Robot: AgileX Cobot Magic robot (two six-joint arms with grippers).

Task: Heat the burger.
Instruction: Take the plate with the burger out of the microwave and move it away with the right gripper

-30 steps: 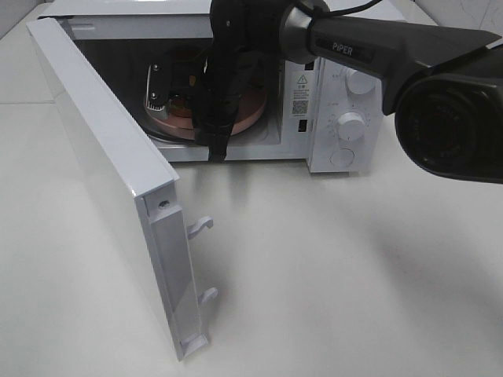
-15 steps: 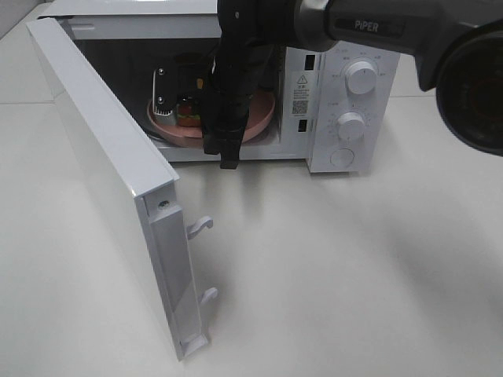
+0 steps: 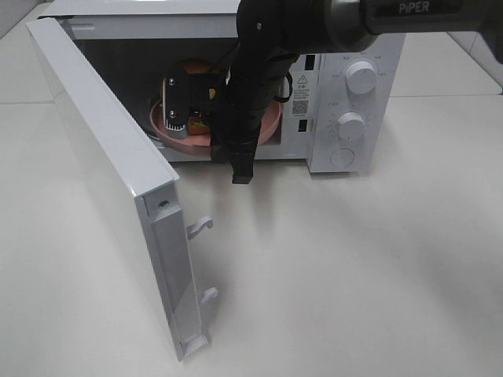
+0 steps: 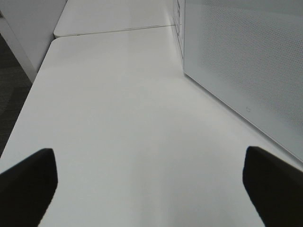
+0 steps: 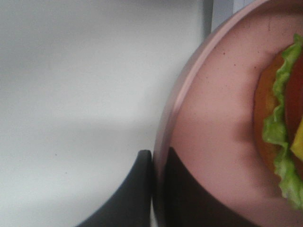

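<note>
The burger, showing lettuce, patty and a yellow slice, lies on the salmon-pink dish. My right gripper is shut on the dish's rim, one dark finger outside it and one inside. In the high view the right gripper holds the dish in the mouth of the open microwave; the wrist hides most of the burger. My left gripper is open over bare white table, beside the door's outer face, with nothing between its fingers.
The microwave door stands swung wide open toward the front left, its latch hooks sticking out. Two knobs and a button sit on the control panel at the right. White table stretches in front.
My right arm has swung to the right, and the pink dish with the burger has shifted slightly right with it in the microwave opening. The grip stayed shut.
</note>
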